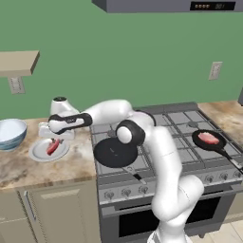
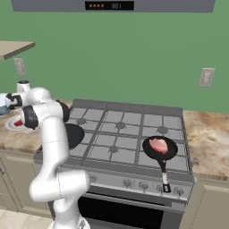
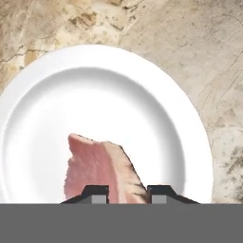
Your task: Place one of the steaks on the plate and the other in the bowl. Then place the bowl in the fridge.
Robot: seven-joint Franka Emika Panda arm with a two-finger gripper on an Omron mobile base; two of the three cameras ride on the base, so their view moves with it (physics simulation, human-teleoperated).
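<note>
The pincer point(image 3: 126, 195) grips a steak point(image 3: 102, 171) over the plate point(image 3: 156, 95) — hood display digits read roughly 001.

1. The plate point(image 1: 38, 153) lies on the surface point(image 1: 71, 166) left of the stove point(image 1: 180, 142), with one steak point(image 1: 52, 146) over it.
2. The bowl point(image 1: 10, 133) stands just behind and left of the plate.
3. A frying pan point(image 1: 209, 140) on the stove's right front burner holds the other steak point(image 1: 207, 138).
4. Another pan point(image 1: 115, 154) sits front left.
</note>
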